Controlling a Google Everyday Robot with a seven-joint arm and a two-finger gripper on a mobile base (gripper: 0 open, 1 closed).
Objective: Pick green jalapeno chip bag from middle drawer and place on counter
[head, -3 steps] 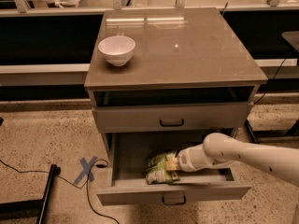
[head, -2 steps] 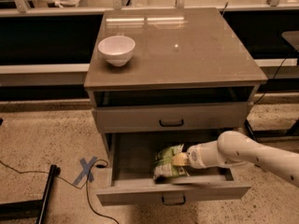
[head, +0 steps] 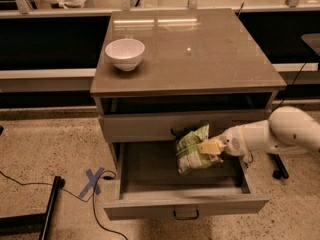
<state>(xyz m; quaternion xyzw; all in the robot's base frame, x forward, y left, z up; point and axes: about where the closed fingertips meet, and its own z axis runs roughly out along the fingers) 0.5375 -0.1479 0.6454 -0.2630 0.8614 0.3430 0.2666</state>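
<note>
The green jalapeno chip bag (head: 191, 153), light green and white foil, hangs in the air above the middle drawer (head: 185, 207). The drawer is pulled wide open and shows a bare grey floor. My gripper (head: 210, 147) comes in from the right on a white arm and is shut on the bag's right edge. It holds the bag in front of the taller closed drawer front (head: 140, 128). The bag is clear of the drawer floor. The counter (head: 200, 49) is the glossy grey-brown top above.
A white bowl (head: 124, 53) stands on the counter's left side. A dark open slot (head: 180, 104) runs under the counter top. A blue tape cross (head: 92, 181), a cable and a black stand leg (head: 47, 209) lie on the floor at left.
The bag lay on the drawer floor with my gripper on it. Now it has been lifted up and slightly right, clear of the drawer, level with the closed drawer front.
</note>
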